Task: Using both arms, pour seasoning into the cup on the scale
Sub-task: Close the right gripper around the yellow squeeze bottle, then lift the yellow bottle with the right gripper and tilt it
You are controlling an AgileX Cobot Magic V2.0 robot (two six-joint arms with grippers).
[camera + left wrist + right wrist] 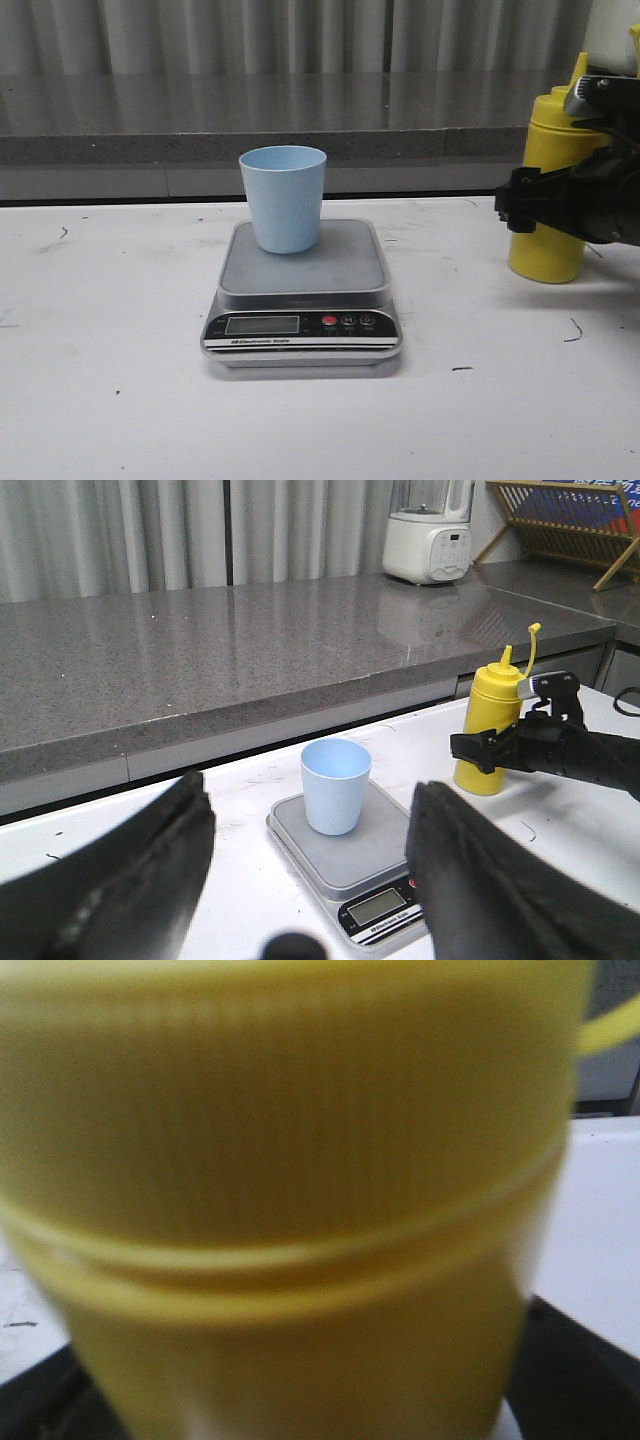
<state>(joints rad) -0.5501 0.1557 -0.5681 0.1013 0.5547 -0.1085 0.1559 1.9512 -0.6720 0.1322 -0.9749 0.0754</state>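
Standing upright on the grey steel platform of the scale (303, 300), the pale blue cup (284, 198) sits toward the platform's rear, its mouth open to the ceiling. The scale rests on the white table (100, 400) with its black front panel, display and red button facing the robot. Well to the right, near the table's right edge, the yellow seasoning bottle (552, 180) stands upright on the table, apart from the scale. The right gripper (530, 205) reaches in from the right at the bottle's middle, its black fingers on either side of the yellow body; whether they press against it cannot be told, though the right wrist view is filled with the blurred ribbed cap and bottle at very close range. The left gripper (310, 880) hangs back on the robot's side of the scale, its two fingers (130, 880) partly open and holding nothing, the cup visible between them from the wrist camera. Behind the table runs a grey stone counter (200, 650) carrying a white blender (428, 535).
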